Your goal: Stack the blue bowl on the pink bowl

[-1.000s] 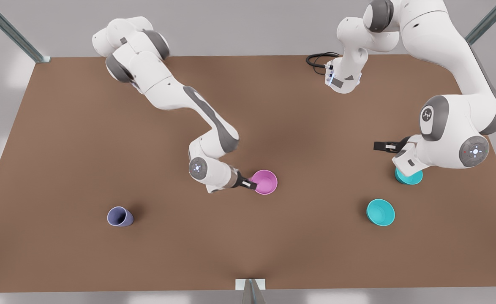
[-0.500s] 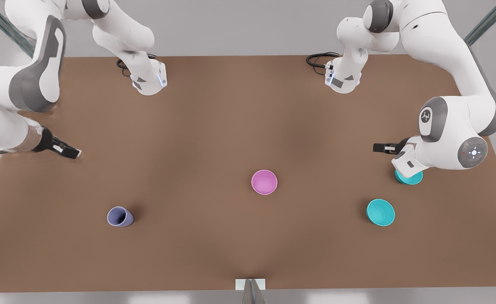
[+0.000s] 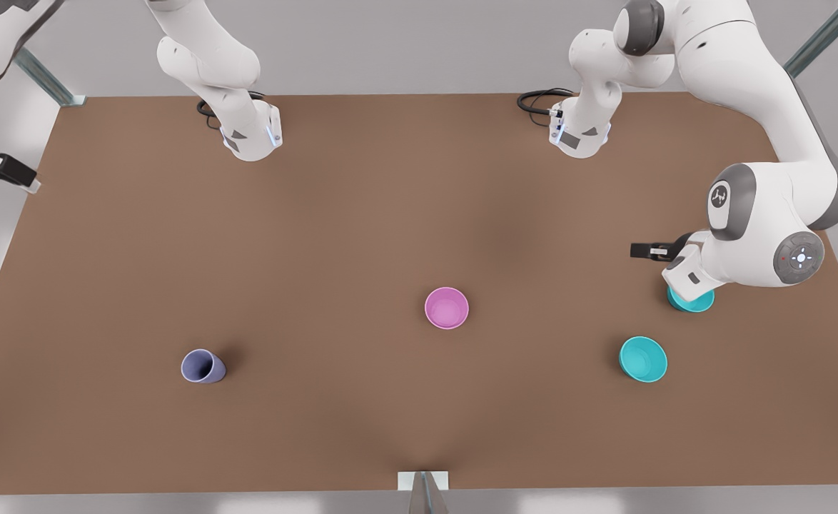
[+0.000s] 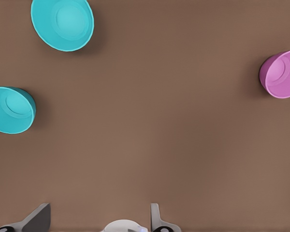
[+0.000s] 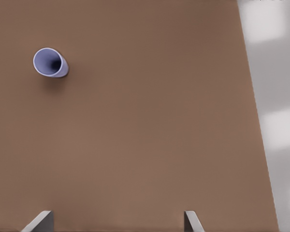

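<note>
The pink bowl (image 3: pixel 447 308) stands upright near the table's middle, and appears in the left wrist view too (image 4: pixel 282 74). Two look-alike blue bowls sit at the front view's right: one in the open (image 3: pixel 643 359), one (image 3: pixel 692 300) partly hidden under the left arm's wrist. Both (image 4: pixel 63 24) (image 4: pixel 9 110) lie ahead of the left wrist camera. My left gripper (image 3: pixel 645 249) hovers open just beyond the partly hidden bowl, holding nothing (image 4: pixel 97 222). My right gripper (image 3: pixel 12 173) is open and empty at the table's far left edge (image 5: pixel 115 221).
A periwinkle-purple cup (image 3: pixel 203 366) stands upright at the front left (image 5: pixel 50 63). The brown table (image 3: pixel 362 214) ends close to the right gripper, with grey floor beyond. Both arm bases stand at the back edge.
The right arm pulled away from the pink bowl's rim and swung far to the front view's left, up to the table's edge. The pink bowl stayed put. The left arm has not moved.
</note>
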Controlling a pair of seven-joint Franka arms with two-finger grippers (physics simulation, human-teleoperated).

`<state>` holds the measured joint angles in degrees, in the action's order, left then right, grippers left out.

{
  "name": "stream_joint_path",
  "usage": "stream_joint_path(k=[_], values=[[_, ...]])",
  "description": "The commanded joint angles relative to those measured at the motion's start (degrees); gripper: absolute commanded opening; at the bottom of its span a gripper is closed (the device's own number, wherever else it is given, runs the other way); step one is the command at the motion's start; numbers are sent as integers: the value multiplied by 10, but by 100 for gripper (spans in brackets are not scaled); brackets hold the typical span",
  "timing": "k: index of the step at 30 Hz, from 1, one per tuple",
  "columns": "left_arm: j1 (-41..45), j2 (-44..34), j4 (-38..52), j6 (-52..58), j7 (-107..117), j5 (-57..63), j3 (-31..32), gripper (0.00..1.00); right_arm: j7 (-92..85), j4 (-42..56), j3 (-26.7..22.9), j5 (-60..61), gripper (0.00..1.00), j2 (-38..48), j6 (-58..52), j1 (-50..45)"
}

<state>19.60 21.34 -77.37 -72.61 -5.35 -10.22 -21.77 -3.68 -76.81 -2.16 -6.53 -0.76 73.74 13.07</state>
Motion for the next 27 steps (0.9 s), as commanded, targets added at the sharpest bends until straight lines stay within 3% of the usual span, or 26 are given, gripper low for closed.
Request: stream_joint_path(k=[1, 3, 5, 8, 10, 12, 14, 18, 27], values=[[0, -1, 0, 0, 3, 0, 0, 100, -203, 0, -1, -1, 100, 1, -1, -74], [-2, 0, -2, -8, -8, 0, -3, 100, -203, 0, -1, -1, 100, 0, 0, -74], [-27, 20, -33, -89, -80, 20, -47, 100, -203, 0, -1, -1, 100, 0, -1, -74], [-85, 75, -45, -228, -173, 19, -51, 100, -203, 0, -1, -1, 100, -1, 0, -74], [-186, 99, -62, -281, -267, 15, -24, 100, -203, 1, -1, -1, 100, -2, 0, -74], [-217, 86, -169, -387, -325, 18, -26, 100, -203, 0, -1, -1, 100, -3, 0, -74], [-252, 97, -205, -466, -383, 13, -25, 100, -203, 0, -1, -1, 100, -3, 1, -74], [-262, 157, -211, -501, -382, -110, -26, 100, -207, -2, -1, -1, 100, -1, 0, -74], [-261, 176, -245, -467, -365, -161, -26, 100, -203, -8, 0, -1, 100, -5, -4, -70]])
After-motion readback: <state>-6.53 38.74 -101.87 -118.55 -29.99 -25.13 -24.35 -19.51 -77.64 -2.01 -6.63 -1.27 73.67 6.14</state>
